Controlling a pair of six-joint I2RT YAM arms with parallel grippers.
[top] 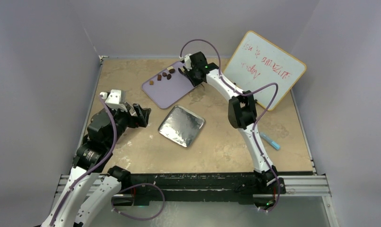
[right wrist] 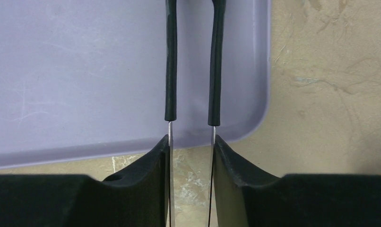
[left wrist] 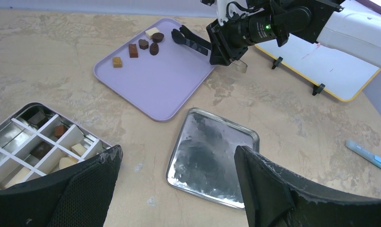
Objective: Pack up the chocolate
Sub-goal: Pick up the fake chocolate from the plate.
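Note:
Several chocolate pieces point(left wrist: 133, 50) lie at the far corner of the lilac tray point(left wrist: 165, 85); from above they show as small dark lumps point(top: 164, 75). My right gripper point(top: 187, 71) is shut on a pair of black-tipped metal tongs point(left wrist: 193, 41). The tong tips sit on the tray just right of the pieces. In the right wrist view the two tong arms point(right wrist: 171, 71) run out from my right gripper point(right wrist: 192, 142) over the tray point(right wrist: 84, 71). My left gripper point(left wrist: 178, 153) hangs open and empty. A divided box point(left wrist: 18, 124) at its left holds more chocolates.
A shiny silver lid point(top: 181, 125) lies flat mid-table, under my left gripper's view point(left wrist: 212, 156). A whiteboard point(top: 264, 68) leans at the back right. A blue marker point(top: 270, 141) lies on the table at the right.

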